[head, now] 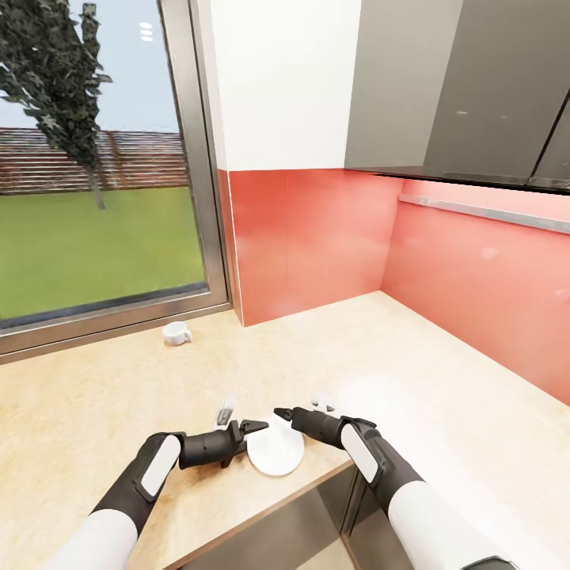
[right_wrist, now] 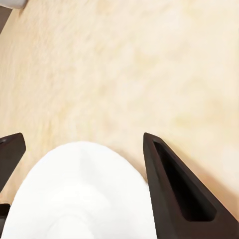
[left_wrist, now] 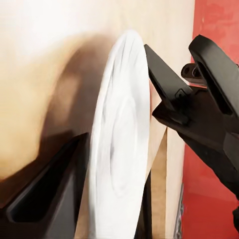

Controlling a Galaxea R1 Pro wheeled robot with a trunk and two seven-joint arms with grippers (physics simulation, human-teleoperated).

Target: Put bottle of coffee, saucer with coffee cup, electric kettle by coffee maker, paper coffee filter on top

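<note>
The saucer (head: 275, 451) lies at the near edge of the tabletop (head: 412, 356), between both grippers. The left gripper (head: 255, 428) reaches its rim from the robot's left; in the left wrist view one finger (left_wrist: 167, 82) lies against the rim and the other (left_wrist: 45, 199) sits beside it, so the jaws appear closed on the saucer (left_wrist: 122, 144), probably to carry it. The right gripper (head: 283, 414) hovers over the far rim, jaws open around the saucer (right_wrist: 79, 194) without gripping. Farther back, the cup (head: 176, 333) stands near the window (head: 95, 158), well apart. No coffee maker is visible here.
</note>
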